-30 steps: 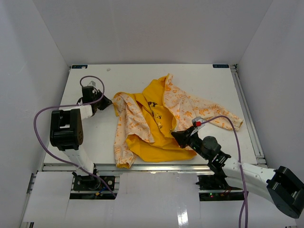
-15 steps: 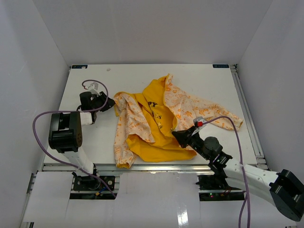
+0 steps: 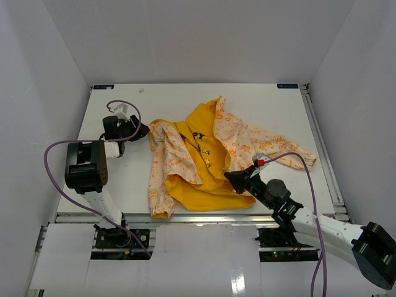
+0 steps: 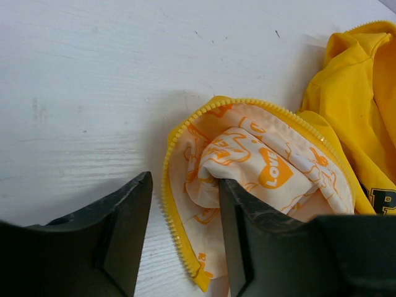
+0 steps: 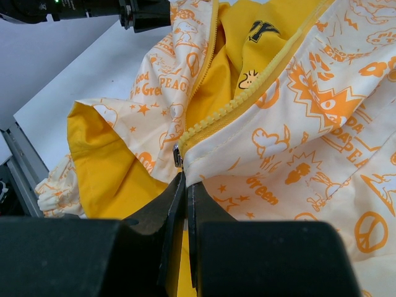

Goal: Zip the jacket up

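Right end effector point(image 5: 184, 180) pinches jacket point(image 3: 247, 139) — yellow lining point(image 3: 199, 137) bunched between zipper edges point(image 5: 247, 86).

Place: a lab test cell.
Enclosure: a white table point(image 3: 185, 102) is boxed in by plain white walls point(image 3: 198, 37).
Fittings: metal rails point(image 3: 198, 218) and purple cables point(image 3: 44, 164) are seen.

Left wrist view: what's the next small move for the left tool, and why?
Probably close the left tool on the yellow zipper-toothed edge of the cream orange-printed fabric jacket: it stands open astride that edge, while the right tool is shut on the other front's hem.
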